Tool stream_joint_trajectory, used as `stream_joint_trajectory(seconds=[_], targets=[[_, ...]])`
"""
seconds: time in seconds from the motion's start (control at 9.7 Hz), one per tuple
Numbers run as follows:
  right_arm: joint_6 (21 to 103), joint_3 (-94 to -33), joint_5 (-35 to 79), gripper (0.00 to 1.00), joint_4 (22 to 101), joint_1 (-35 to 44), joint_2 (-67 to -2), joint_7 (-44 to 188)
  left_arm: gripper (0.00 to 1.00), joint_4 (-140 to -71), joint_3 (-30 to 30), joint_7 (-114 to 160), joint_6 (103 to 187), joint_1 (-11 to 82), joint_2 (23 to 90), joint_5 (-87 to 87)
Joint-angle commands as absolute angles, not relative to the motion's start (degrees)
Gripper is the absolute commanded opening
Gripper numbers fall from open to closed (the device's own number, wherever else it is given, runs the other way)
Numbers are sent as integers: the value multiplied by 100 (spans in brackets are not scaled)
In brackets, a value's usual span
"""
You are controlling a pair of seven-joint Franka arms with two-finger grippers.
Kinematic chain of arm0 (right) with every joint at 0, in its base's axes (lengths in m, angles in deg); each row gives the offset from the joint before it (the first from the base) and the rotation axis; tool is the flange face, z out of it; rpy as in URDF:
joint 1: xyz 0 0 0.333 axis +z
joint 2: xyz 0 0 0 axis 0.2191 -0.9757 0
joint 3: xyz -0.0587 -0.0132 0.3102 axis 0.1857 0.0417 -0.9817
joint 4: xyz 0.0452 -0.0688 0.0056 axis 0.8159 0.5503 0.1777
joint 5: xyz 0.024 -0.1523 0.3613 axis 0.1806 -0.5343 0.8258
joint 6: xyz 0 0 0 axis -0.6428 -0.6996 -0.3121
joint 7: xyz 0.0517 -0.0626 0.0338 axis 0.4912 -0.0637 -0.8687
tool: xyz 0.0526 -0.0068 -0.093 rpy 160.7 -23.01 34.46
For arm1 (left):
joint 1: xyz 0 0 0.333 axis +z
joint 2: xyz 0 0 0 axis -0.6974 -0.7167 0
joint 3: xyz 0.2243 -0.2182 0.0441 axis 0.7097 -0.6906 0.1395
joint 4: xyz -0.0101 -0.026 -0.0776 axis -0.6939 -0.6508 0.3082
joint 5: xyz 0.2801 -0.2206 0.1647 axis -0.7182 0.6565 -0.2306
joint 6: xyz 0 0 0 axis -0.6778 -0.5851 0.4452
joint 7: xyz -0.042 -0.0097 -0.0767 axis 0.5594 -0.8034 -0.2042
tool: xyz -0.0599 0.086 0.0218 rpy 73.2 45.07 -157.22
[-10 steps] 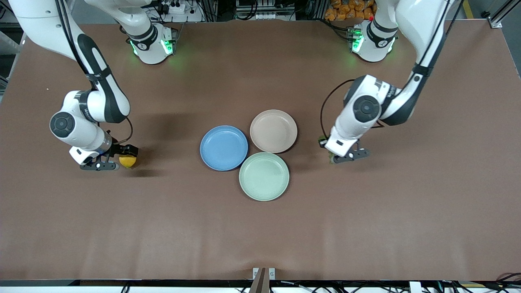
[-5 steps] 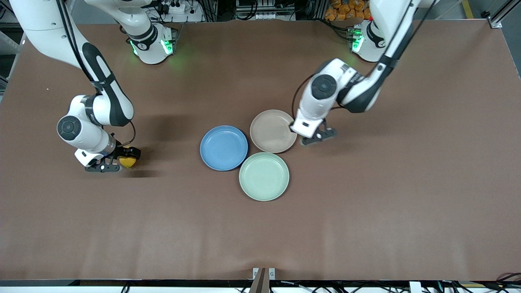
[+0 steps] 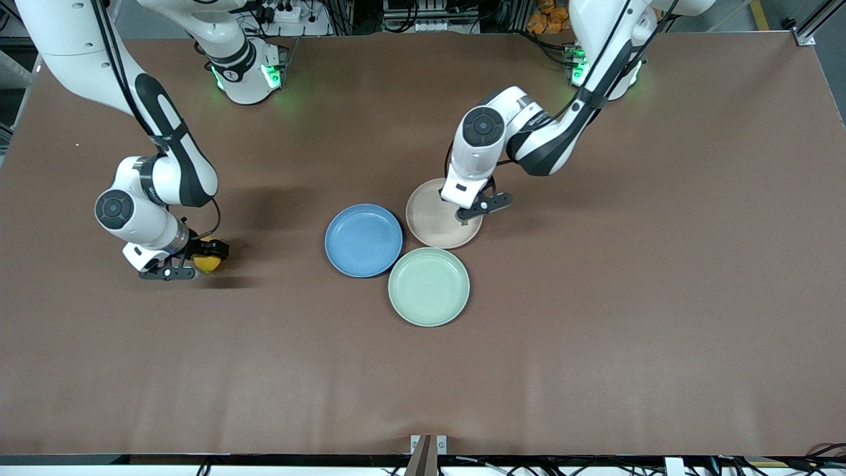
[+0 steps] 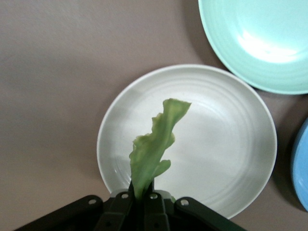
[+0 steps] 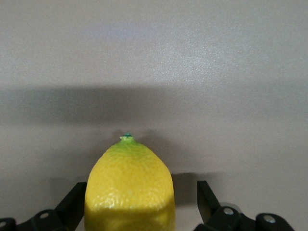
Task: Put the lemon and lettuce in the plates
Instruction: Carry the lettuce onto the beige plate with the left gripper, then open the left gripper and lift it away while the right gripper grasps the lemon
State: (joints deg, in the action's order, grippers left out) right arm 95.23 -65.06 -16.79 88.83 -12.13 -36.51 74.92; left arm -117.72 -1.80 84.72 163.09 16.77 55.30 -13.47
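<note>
The lettuce (image 4: 154, 144) hangs from my left gripper (image 4: 142, 192), which is shut on its stem end. That gripper (image 3: 470, 217) is over the beige-pink plate (image 3: 429, 221), at the rim toward the left arm's end, and the plate also shows in the left wrist view (image 4: 226, 144). The blue plate (image 3: 363, 240) is bare. The lemon (image 3: 209, 264) lies on the table toward the right arm's end. My right gripper (image 3: 200, 261) is low around it. In the right wrist view the lemon (image 5: 130, 187) sits between the open fingers of that gripper (image 5: 138, 204), with a gap on one side.
A pale mint-green plate (image 3: 429, 286) touches both other plates, nearer the front camera; it also shows in the left wrist view (image 4: 260, 38). The three plates cluster mid-table on the brown tabletop (image 3: 595, 330). The arm bases stand at the back edge.
My left arm carried the lettuce from the table at its own end to over the beige-pink plate. My right gripper shifted slightly and stays around the lemon.
</note>
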Motion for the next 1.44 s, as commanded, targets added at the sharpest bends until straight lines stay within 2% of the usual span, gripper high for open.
stream_joint_trajectory(seconds=[0.0, 0.1, 0.62, 0.83, 1.13, 1.34], targets=[[9730, -6567, -1647, 100, 8911, -1292, -3742, 7379, 35, -11581, -147, 8686, 16311, 1522, 5324, -1395], [9739, -6568, -1647, 100, 8911, -1301, -3760, 7379, 99, -11555, -129, 8686, 16302, 1400, 5263, -1491], [9994, -6568, -1647, 98, 8911, -1292, -3909, 7388, 100, -11555, -77, 8686, 16232, 1486, 5350, -1596], [9959, -6568, -1647, 73, 8902, -1283, -3909, 7396, 100, -11546, -76, 8659, 16066, 1810, 5438, -2052], [9924, -6568, -1647, 51, 8911, -1275, -3909, 7405, 100, -11476, -85, 8406, 15985, 2338, 5491, -2563], [9871, -6568, -1647, 43, 8902, -1266, -3901, 7414, 100, -11415, -76, 7994, 15977, 2583, 5500, -2581]])
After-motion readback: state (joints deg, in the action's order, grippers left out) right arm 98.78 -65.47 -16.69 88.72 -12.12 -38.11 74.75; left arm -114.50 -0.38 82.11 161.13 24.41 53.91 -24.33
